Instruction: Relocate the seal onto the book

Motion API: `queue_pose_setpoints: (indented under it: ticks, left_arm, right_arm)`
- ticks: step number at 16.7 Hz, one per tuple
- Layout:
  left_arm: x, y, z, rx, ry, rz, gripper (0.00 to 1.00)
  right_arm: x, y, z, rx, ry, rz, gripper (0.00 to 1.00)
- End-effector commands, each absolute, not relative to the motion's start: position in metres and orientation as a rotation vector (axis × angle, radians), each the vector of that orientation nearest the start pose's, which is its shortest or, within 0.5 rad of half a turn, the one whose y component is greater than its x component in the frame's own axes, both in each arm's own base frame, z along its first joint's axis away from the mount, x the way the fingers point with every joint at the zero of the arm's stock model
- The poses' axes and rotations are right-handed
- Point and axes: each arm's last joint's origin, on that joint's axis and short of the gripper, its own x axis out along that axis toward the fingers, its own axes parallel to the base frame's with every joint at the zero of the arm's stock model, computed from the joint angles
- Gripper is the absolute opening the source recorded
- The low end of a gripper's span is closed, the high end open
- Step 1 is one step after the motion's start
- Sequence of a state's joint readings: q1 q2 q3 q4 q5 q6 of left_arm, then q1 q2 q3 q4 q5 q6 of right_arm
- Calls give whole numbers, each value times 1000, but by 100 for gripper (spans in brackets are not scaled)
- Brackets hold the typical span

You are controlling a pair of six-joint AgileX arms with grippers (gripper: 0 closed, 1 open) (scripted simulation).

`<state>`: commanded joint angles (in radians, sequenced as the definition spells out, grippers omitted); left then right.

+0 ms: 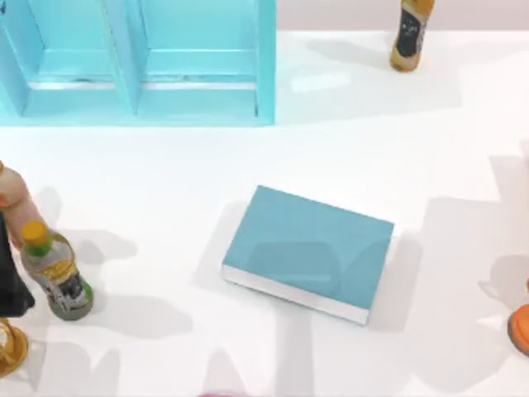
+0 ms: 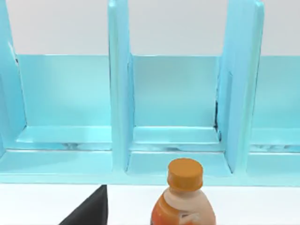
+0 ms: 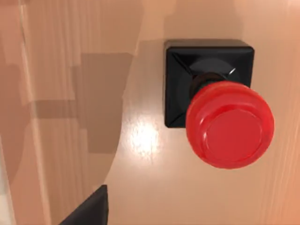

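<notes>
Obs.: the seal stands upright on a glossy surface directly under the right wrist camera, black base down and red knob up. Nothing is touching it, so it has not been picked up yet. A dark wedge at the frame edge is probably part of the right end effector. Apart or together: cannot tell. The same goes for the left end effector. The left arm looks idle, with its camera facing the shelf unit over an orange-capped bottle.

The book lies flat at the tabletop centre, skewed, with its cover bare. I cannot place the seal in the top view.

Risks (judgement):
- The knob is round and glossy. A grip on it could slip or spin, so the square base looks the safer hold.
- The seal looks top-heavy. A release above the cover or near the book's edge could tip it off.
- Pressing down off-centre could slide the book on the smooth tabletop.
- An orange object at 4 o'clock sits near the right arm's likely sweep and could get knocked. The green-labelled bottle at 8 o'clock and the bottle at 1 o'clock are well apart from the book.

Containers: the shelf unit sits at 11 o'clock. The compartments I can see hold nothing I can make out. All the bottles are capped, contents unclear.
</notes>
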<state>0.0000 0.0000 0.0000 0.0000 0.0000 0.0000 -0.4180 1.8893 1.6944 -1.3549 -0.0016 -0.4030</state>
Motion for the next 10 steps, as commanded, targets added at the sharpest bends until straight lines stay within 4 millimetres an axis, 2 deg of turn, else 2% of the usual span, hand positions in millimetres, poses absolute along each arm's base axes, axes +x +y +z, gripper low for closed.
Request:
queue_pose_setpoints:
  ticks: [7,10]
  left_arm:
    - [106,-1,160,0,0,0,100]
    - [106,-1,160,0,0,0,100]
  right_arm:
    - [337,-146,260,6,1569,-4,100]
    - [339,-148,239,12,1577,-4,100]
